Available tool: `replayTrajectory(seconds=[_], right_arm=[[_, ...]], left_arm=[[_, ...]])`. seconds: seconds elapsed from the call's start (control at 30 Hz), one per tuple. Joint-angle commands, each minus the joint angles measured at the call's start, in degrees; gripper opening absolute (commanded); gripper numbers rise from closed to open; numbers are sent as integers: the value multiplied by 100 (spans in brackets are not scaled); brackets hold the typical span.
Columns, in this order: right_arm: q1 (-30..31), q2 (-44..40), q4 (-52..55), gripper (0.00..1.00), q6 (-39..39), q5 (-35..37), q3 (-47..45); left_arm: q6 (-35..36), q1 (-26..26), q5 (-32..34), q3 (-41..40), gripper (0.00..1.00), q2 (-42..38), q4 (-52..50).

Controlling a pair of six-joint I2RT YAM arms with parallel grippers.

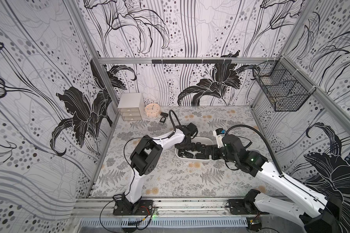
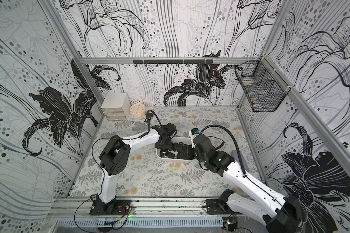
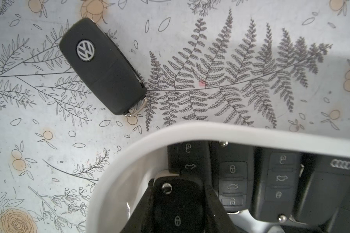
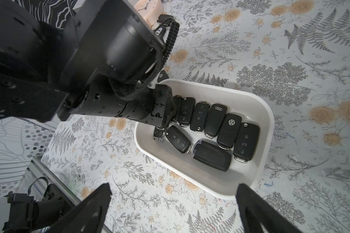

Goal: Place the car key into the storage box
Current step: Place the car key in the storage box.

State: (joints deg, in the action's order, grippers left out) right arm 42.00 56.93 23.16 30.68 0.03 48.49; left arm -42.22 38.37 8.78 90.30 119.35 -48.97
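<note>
Big black flowers cover the walls, and the tabletop point(image 1: 170, 177) has a cloth with ferns on it. The box point(image 1: 192, 159) sits near the middle of the tabletop, a bit toward the right edge. Many other keys point(image 4: 215, 119) lie in it. The left claw point(image 3: 178, 193) reaches down into the left end of the box. It is pinched tight on a key point(image 3: 178, 207), and the key is low inside it. I cannot tell if it touches the bottom. The right claw point(image 4: 173, 186) hangs just by the right end of the box, spread wide, with nothing in it.

So I think this job is almost done. The key is in the box, but the claw has not let go yet. It needs to open and lift out without bumping the other keys. A VW key point(image 3: 102, 66) lies on the cloth just outside the box, and two keys point(image 1: 164, 114) lie by the clock point(image 1: 152, 110) near the far left corner. They may be next.
</note>
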Motion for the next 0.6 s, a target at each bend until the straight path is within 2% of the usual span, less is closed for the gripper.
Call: replayTrajectory(seconds=[0.0,0.1,0.17,0.33,0.57], right_arm=[[10,-2,108,100,57,92,-6],[10,17,101,100,59,85,-6],[10,51,85,100,57,63,-2],[10,116,32,100,53,49,23],[15,306,-81,100,9,-3,138]], left_arm=[[113,-39,72,159,27,120,98],[104,-33,48,154,29,117,125],[88,-39,45,188,39,102,78],[71,-40,69,198,50,-120,-54],[74,-37,148,288,58,-580,-316]])
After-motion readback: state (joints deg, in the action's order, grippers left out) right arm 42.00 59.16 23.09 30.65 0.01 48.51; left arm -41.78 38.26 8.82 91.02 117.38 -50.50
